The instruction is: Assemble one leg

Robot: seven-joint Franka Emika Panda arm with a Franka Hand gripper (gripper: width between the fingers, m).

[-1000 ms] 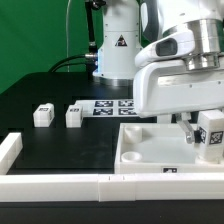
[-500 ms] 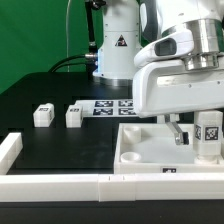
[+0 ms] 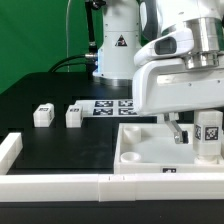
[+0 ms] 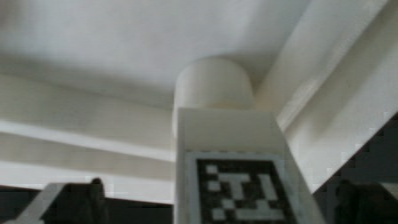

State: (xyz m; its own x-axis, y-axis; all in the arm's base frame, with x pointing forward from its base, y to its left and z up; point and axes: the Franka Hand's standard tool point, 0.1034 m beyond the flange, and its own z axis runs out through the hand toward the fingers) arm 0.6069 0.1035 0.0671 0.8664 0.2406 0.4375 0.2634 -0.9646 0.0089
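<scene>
The tabletop (image 3: 60,140) was matte black, and behind it a green backdrop (image 3: 35,35) filled the exterior view's left. The arm's white base (image 3: 115,45) stood at the far edge. Just in front of the base, one marker board (image 3: 113,105) lay flat.

Three legs were visible. Two legs (image 3: 42,115) (image 3: 74,115) sat side by side on the tabletop at the exterior view's left, apart from each other. The third leg (image 3: 208,135) stood upright on the exterior view's right part of the single white square panel (image 3: 140,150), with its tag facing the camera. Whether it sat in a socket could not be told.

Three white bars (image 3: 55,183) framed the near side, two end to end along the front and one running back at the exterior view's left.

The end effector (image 4: 217,203) was spread around the third leg. One of its dark fingers (image 3: 178,132) stood clear of the leg, and the wrist view showed a gap on both sides.
</scene>
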